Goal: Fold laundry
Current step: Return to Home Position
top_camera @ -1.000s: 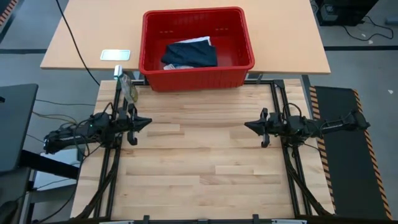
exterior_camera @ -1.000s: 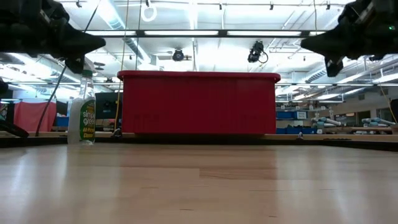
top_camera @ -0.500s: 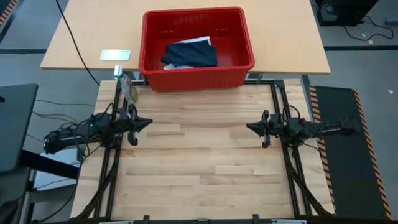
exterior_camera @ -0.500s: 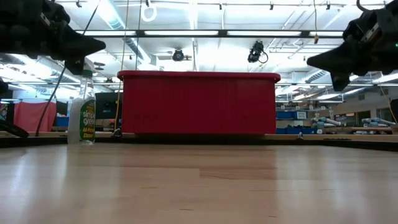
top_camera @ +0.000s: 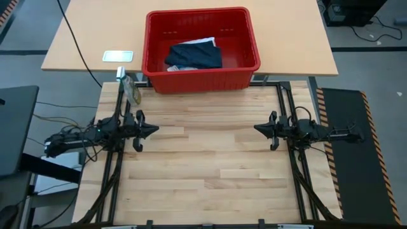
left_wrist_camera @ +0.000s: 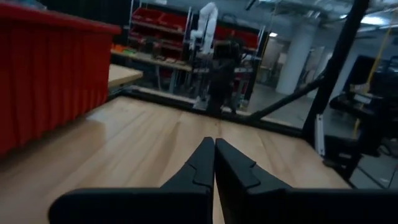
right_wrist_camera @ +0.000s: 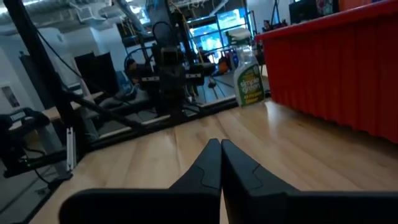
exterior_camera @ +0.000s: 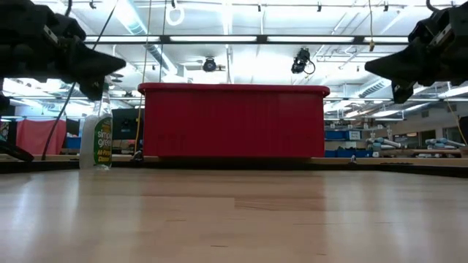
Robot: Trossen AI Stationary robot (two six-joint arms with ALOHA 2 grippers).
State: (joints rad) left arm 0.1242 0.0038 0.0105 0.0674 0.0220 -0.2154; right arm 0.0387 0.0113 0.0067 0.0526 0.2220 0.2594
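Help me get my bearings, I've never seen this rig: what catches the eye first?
The red basket on the tan table beyond the workbench stands out most, with folded dark clothes lying in it over a white garment. Over the wooden workbench the left gripper and right gripper hang shut at its two sides, tips facing each other.

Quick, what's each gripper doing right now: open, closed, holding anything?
Left gripper: closed, holding nothing.
Right gripper: closed, holding nothing.

High: overhead, straight down. Low: table-level. Wrists: low, facing inward. All share red basket (top_camera: 203, 79).
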